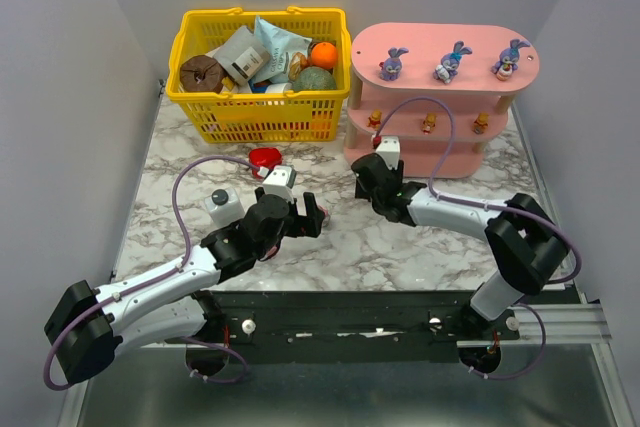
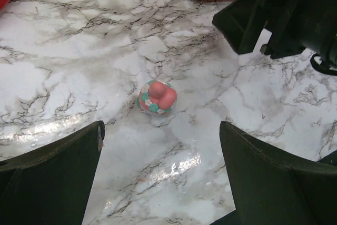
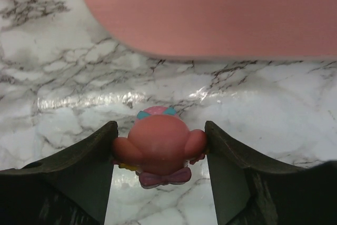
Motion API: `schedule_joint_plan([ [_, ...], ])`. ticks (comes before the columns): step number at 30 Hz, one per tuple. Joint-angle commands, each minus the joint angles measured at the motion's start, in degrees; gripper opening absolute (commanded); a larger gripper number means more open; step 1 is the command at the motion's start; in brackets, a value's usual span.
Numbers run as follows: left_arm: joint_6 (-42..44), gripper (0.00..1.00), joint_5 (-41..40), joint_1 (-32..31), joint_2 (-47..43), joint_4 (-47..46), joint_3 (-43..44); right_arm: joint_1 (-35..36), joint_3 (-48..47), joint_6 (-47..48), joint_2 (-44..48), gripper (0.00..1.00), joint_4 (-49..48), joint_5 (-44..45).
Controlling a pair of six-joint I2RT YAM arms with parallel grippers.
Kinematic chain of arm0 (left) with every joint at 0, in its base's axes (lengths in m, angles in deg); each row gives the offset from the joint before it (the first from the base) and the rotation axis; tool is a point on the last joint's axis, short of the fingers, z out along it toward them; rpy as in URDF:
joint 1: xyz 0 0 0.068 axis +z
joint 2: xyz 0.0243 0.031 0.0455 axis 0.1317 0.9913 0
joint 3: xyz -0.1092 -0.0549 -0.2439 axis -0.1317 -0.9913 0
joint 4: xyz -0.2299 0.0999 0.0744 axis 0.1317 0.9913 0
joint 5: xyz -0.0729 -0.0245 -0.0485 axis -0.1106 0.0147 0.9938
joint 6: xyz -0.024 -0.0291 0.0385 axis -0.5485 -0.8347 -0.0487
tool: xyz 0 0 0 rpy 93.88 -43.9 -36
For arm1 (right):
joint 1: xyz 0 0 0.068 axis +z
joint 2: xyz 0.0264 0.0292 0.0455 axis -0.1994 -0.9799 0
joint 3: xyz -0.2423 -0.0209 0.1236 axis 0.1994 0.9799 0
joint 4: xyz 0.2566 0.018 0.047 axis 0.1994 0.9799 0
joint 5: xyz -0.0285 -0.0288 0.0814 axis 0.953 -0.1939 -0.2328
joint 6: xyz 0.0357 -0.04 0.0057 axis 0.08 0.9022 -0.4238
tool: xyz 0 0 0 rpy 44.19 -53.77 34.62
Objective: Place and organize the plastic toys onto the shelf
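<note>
A pink-white toy [image 3: 158,154] was pinched by the right gripper [image 3: 160,133] facing the shelf [image 3: 210,14], likely for placing; the left gripper [image 2: 160,129] was spread above another toy [image 2: 157,97].

No word, number or brand mark can be read in any view. The packets [image 1: 262,47] in the yellow basket [image 1: 255,119] carry some print, but it is too small and blurred to make out.
</note>
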Motion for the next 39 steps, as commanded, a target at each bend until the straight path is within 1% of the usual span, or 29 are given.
schedule_joint_plan([
  [1,0.1,0.99,0.2,-0.1,-0.3,-0.2,0.3,-2.4,-3.1,4.1,0.1,0.42,-4.2,4.2],
  [9,0.1,0.99,0.0,-0.1,-0.1,-0.1,0.2,-4.2,-6.0,6.7,-4.6,0.42,-10.1,5.1],
  [15,0.1,0.99,0.0,-0.2,0.0,0.1,0.2,-4.2,-7.9,6.2,-8.2,0.43,-10.5,5.3],
  [21,0.1,0.99,-0.1,-0.2,0.1,0.0,0.0,-4.3,-8.8,4.4,-9.8,0.45,-10.4,6.0],
  [29,0.1,0.99,-0.2,-0.1,0.1,0.2,-0.1,-4.4,-10.3,1.2,-12.0,0.47,-7.1,7.0],
  [33,0.1,0.99,-0.2,-0.1,0.1,0.0,-0.2,-4.2,-10.3,-1.0,-12.0,0.47,-5.3,7.2],
  [34,0.1,0.99,-0.2,-0.1,0.2,0.0,-0.1,-4.2,-10.2,-1.9,-12.0,0.47,-3.2,7.6],
  [39,0.1,0.99,-0.2,-0.2,0.3,0.0,-0.2,-4.2,-9.8,-3.7,-11.9,0.48,-1.6,7.1],
])
